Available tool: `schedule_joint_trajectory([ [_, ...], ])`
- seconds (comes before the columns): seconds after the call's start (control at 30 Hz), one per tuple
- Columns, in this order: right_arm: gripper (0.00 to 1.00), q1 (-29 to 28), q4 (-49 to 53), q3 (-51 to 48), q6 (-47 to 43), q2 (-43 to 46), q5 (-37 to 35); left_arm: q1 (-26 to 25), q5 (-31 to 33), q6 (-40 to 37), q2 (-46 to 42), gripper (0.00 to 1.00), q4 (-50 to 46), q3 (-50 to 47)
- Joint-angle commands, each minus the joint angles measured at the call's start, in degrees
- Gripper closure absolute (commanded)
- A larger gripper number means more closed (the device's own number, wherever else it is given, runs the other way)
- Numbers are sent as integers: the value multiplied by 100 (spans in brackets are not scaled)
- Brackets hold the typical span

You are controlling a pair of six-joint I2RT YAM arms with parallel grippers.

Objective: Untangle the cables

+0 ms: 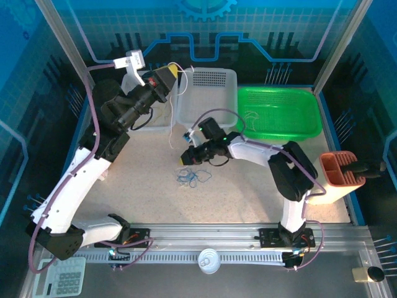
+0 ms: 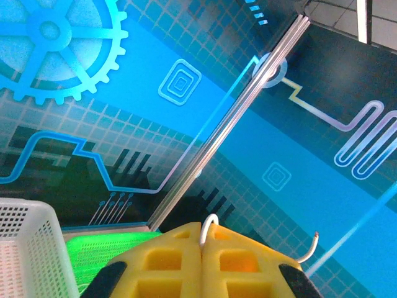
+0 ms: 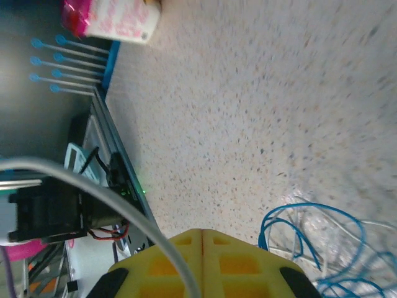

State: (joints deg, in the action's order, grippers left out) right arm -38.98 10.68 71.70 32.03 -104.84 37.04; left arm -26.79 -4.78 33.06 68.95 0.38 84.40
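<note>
My closed right end effector (image 1: 185,159) sits just above the blue cables (image 1: 193,177) mid-frame; my left end effector (image 1: 175,72) clamps a white cable (image 2: 208,225).

Table top (image 1: 142,186): speckled beige, matt, viewed from above. It is bounded at 6 o'clock by a slotted aluminium rail (image 1: 205,233).
Back wall (image 1: 260,25), 12 o'clock: a blue printed panel, ruled with a pale grid and marked with a gear motif (image 1: 205,6) and circuit traces.
Side panels (image 1: 25,93), 9 and 3 o'clock: the same blue print, darker.
Frame posts (image 1: 64,37): bare aluminium, set slanting at 11 and 1 o'clock.
Light: cool and even, faintly reflected in the panels.
</note>
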Motion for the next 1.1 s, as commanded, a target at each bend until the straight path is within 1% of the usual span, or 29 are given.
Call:
schedule_joint_trajectory([
  [0.0, 100, 271, 356, 209, -216, 764, -212, 15, 77, 17, -134, 100, 190, -83],
  [0.23, 100, 688, 662, 202, -291, 1826, -753, 15, -78, 3, -114, 100, 137, -282],
  [0.4, 100, 1200, 935, 381, -314, 2430, -1159, 16, -220, 109, 60, 100, 190, -511],
  [0.57, 100, 1792, 970, 649, -86, 2776, -1594, 16, -384, 284, 329, 100, 419, -719],
  [0.73, 100, 2324, 944, 1165, 115, 2781, -2254, 15, -620, 353, 698, 99, 514, -689],
  [0.8, 100, 2499, 913, 1388, 186, 2718, -2561, 15, -719, 348, 840, 86, 507, -639],
  [0.83, 100, 2577, 913, 1491, 216, 2683, -2699, 15, -741, 335, 883, 82, 500, -620],
  [0.9, 100, 2774, 844, 1685, 365, 2604, -2900, 18, -754, 299, 983, 69, 460, -578],
  [0.93, 100, 2868, 802, 1772, 443, 2568, -3042, 15, -761, 268, 1020, 64, 435, -559],
  [1.0, 100, 3043, 746, 1968, 584, 2484, -3244, 15, -751, 215, 1087, 57, 387, -534],
  [1.07, 100, 3169, 704, 2159, 678, 2410, -3550, 16, -753, 147, 1150, 47, 323, -498],
])
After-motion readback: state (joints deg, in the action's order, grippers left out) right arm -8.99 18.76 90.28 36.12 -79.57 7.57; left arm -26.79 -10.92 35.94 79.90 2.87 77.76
